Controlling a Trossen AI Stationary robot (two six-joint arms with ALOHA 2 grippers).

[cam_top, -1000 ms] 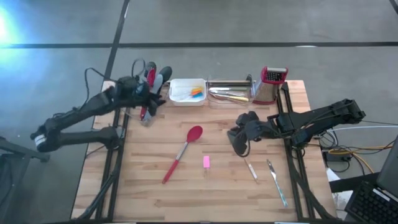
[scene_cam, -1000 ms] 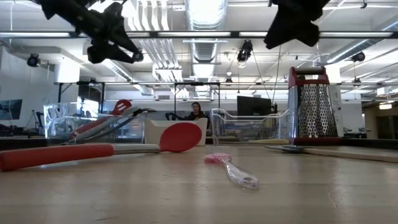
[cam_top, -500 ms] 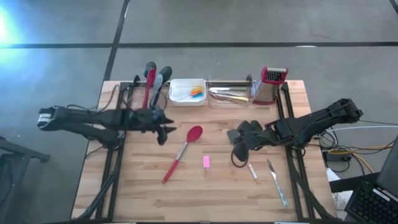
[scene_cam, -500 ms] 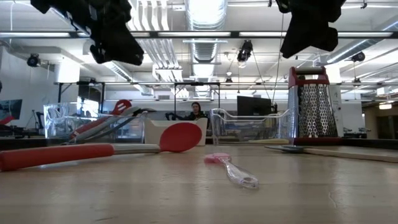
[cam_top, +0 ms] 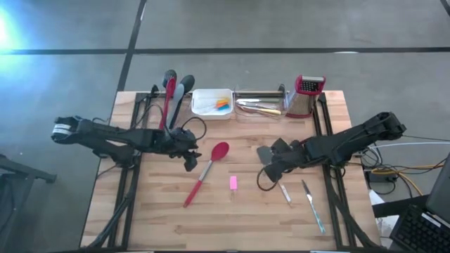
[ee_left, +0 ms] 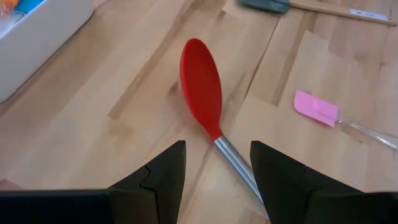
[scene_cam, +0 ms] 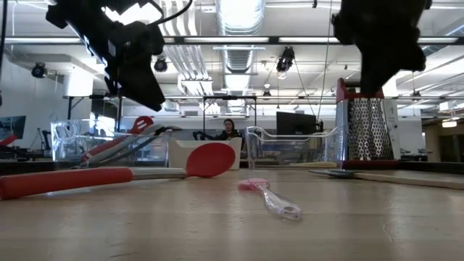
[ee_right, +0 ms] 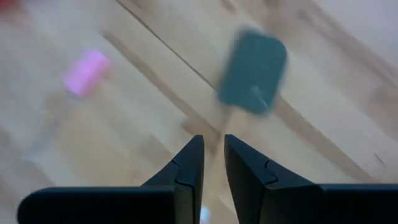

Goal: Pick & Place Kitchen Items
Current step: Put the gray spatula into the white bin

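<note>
A red spoon (cam_top: 209, 169) with a red handle lies flat on the wooden table, bowl (ee_left: 201, 81) toward the far edge. My left gripper (ee_left: 217, 149) hovers open above it, a finger on either side of its metal neck, well off the table in the low view (scene_cam: 145, 87). A small pink spatula (cam_top: 233, 183), a grey-headed spatula with a wooden handle and one thin pale-handled knife (cam_top: 283, 191) (cam_top: 313, 205) lie nearer the right. My right gripper (cam_top: 268, 171) hangs in the air over the grey head (ee_right: 254, 62) of the wooden-handled spatula, with only a narrow gap between its fingers (ee_right: 213, 142).
Along the far edge stand a clear holder with red and grey utensils (cam_top: 171, 88), a white tray (cam_top: 211, 111) with blue and orange blocks, a clear bin of utensils (cam_top: 259, 105) and a red-topped grater (cam_top: 306, 95). Bare wood lies toward the near edge.
My left gripper has swung from the utensil holder at the far left toward the near edge and the right, coming down over the red spoon. My right gripper has sunk a little and edged toward the near edge. Nothing on the table has moved.
</note>
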